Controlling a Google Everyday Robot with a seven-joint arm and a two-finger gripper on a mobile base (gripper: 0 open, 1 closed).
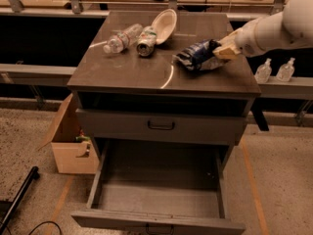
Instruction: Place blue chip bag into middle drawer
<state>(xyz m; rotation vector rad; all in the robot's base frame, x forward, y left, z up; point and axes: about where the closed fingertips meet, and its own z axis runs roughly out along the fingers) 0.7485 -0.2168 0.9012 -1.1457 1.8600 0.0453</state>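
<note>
Camera view: blue chip bag lies on cabinet top, right side, not in drawer yet. Gripper touches bag's right end; whether it has hold, can't tell. Middle drawer stands open below — lift, carry & drop all left to do.

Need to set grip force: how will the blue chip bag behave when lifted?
The blue chip bag looks crumpled and foil-like, so it will probably flex and crinkle rather than hold shape. It seems light for its bulk, likely sagging below the end effector, which is at its right end. Its shiny skin may be slippery.
</note>
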